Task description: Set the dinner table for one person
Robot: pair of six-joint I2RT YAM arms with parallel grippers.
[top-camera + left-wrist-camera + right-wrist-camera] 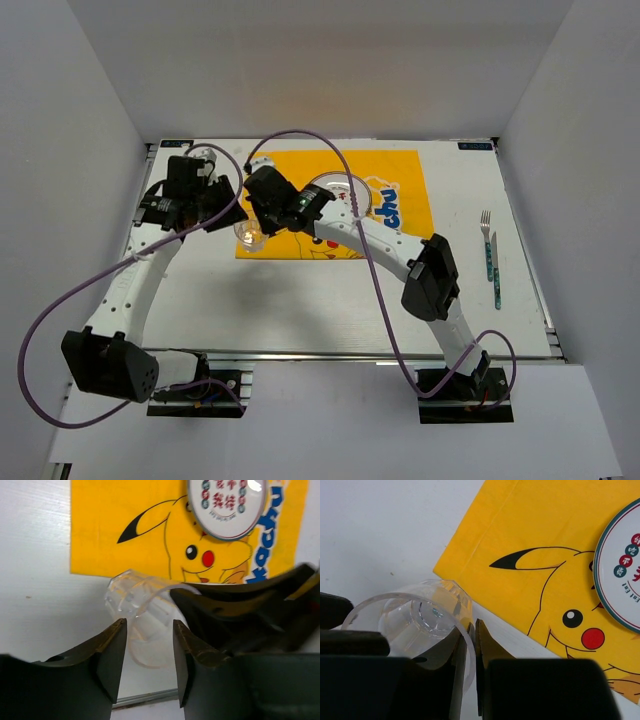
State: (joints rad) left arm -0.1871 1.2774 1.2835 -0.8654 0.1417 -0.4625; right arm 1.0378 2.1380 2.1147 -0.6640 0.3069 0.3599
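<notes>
A clear plastic cup (250,235) hangs tilted just off the near-left corner of the yellow Pikachu mat (395,170), over the white dinner table (330,300). My right gripper (258,222) is shut on the cup's rim (415,620), one finger inside and one outside (472,630). My left gripper (228,205) is open; its fingertips (117,630) flank the cup's near side (145,625) without touching it. A round plate (345,190) with red and green print lies on the mat, also in the left wrist view (227,505) and the right wrist view (625,565).
A fork (487,240) and a knife (495,272) lie side by side on the table at the right. A small black rectangular label (203,153) sits at the far-left corner. Metal rails edge the table. The two arms crowd close together at the left.
</notes>
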